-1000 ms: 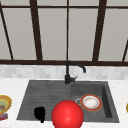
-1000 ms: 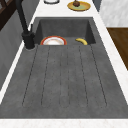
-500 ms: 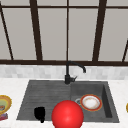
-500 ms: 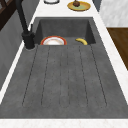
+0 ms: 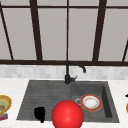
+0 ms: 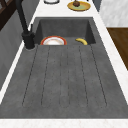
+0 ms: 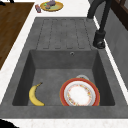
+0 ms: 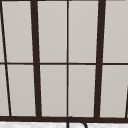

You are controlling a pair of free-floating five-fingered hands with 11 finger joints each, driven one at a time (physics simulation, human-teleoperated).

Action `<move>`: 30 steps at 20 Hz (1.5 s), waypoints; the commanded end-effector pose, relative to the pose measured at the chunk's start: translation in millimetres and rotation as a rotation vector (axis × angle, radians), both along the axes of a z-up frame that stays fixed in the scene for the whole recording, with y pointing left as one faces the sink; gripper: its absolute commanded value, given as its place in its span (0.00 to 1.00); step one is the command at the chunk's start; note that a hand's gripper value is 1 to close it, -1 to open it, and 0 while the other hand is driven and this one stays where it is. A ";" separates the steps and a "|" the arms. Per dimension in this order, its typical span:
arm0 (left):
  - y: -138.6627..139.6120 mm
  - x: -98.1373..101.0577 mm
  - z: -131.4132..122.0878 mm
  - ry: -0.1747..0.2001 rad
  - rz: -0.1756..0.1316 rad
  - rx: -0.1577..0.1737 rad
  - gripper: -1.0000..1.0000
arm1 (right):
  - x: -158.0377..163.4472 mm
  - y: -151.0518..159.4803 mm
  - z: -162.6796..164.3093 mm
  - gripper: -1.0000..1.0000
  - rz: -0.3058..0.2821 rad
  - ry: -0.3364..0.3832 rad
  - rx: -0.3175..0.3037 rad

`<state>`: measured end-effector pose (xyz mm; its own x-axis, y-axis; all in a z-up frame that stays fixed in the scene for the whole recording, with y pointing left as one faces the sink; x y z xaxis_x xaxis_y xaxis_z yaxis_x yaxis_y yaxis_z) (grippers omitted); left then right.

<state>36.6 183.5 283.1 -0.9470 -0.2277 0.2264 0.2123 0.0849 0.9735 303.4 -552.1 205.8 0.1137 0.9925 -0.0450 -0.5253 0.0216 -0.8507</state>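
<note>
Hovering just left of the ball [image 5: 67, 115], the left hand [image 5: 39, 114] gives no telling whether it is clenched or released. The right hand [image 5: 126, 95] sits far right, likewise unclear. The ball looks smooth, rigid and prone to slip or roll, so it is best cupped across its widest part.

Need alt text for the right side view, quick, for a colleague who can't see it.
A dark sink basin holds a banana at left and a red-rimmed plate at right. Beyond lie the drainboard and black faucet, with a yellow plate on the far counter.

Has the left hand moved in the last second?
No. The left hand sits at the same spot over the draining board, left of the red ball, below the faucet.
</note>
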 end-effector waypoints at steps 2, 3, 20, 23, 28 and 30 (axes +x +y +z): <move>0.0 0.0 0.0 0.000 0.000 0.000 0.50 | -2.6 39.1 0.0 0.00 0.000 0.036 0.010; 0.0 0.0 0.0 0.000 0.000 0.000 0.50 | -3.8 47.2 -1.0 0.00 0.001 0.034 0.012; 0.0 0.0 0.0 0.000 0.000 0.000 0.50 | -55.8 169.1 -28.3 0.00 0.006 -0.007 0.075; 0.0 0.0 0.0 0.000 0.000 0.000 0.50 | -66.2 189.7 -29.2 0.00 0.007 -0.005 0.077; 0.0 0.0 0.0 0.000 0.000 0.000 0.50 | -94.3 219.8 -32.0 0.00 0.018 -0.005 0.071; 0.0 0.0 0.0 0.000 0.000 0.000 0.50 | -105.8 232.3 -34.1 0.00 0.019 -0.007 0.076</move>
<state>36.6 183.5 283.1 -0.9470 -0.2277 0.2264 0.2123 0.0849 0.9735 215.0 -335.5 175.3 0.1039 0.9945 0.0121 -0.5189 0.0646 -0.8524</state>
